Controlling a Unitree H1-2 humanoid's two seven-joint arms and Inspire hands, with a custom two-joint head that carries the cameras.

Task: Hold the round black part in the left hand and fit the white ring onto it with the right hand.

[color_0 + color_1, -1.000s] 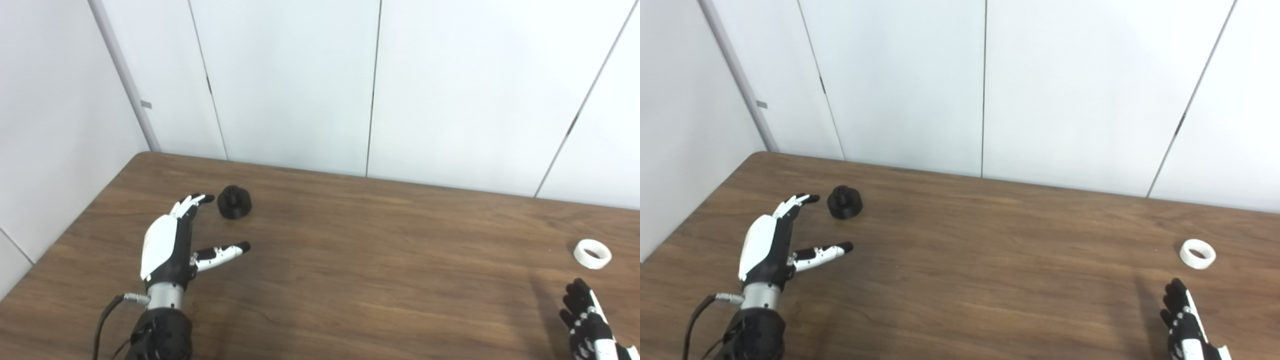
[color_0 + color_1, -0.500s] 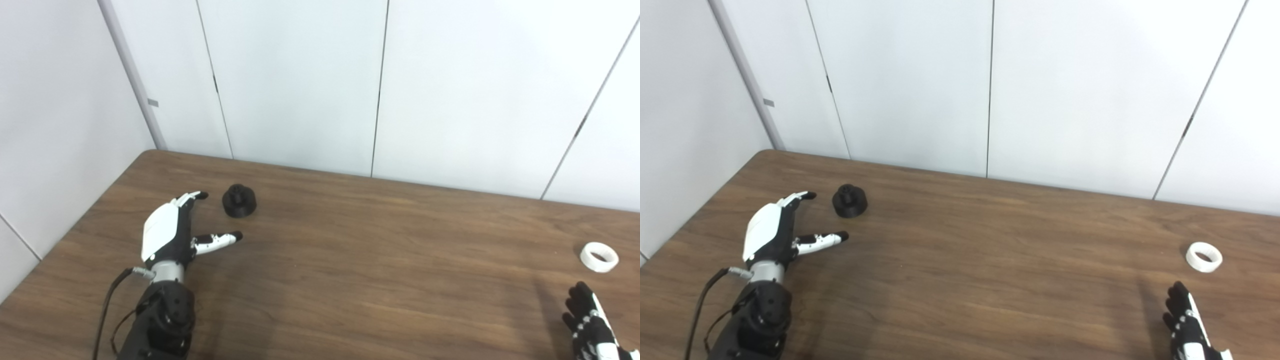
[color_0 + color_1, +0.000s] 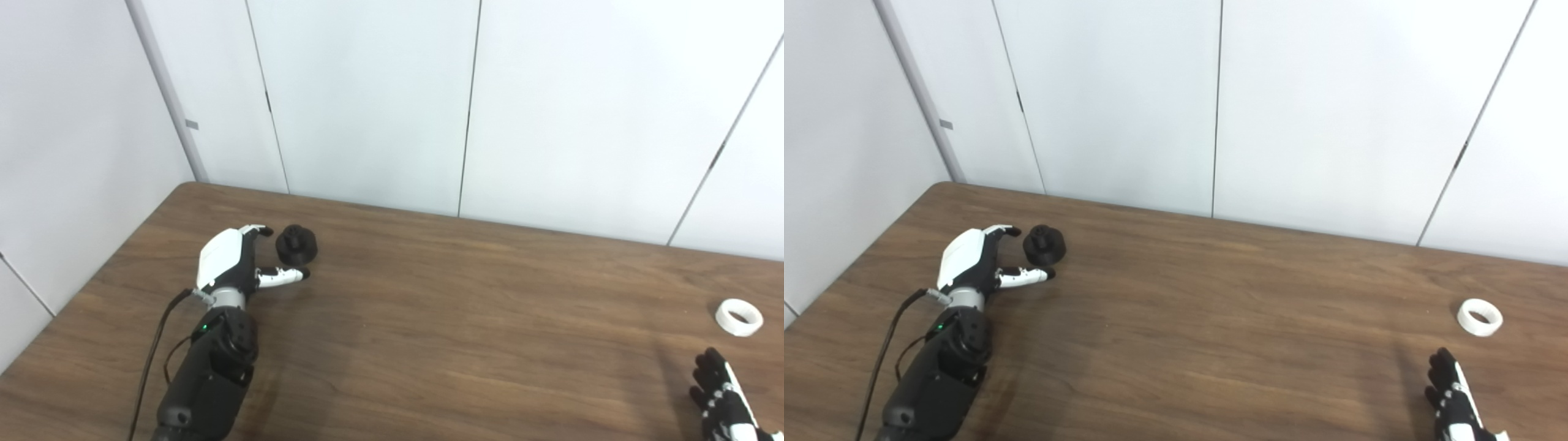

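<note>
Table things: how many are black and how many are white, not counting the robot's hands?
Black: 1, the round black part
White: 1, the white ring
Total: 2

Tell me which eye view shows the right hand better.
The right eye view: the right hand sits farther from the picture's edge, open fingers pointing toward the white ring. The left eye view shows the same fingers closer to the corner, its lower part likewise cut off.

Black part (image 3: 296, 245), white ring (image 3: 739, 316), wood-grain table (image 3: 465, 318)
</note>
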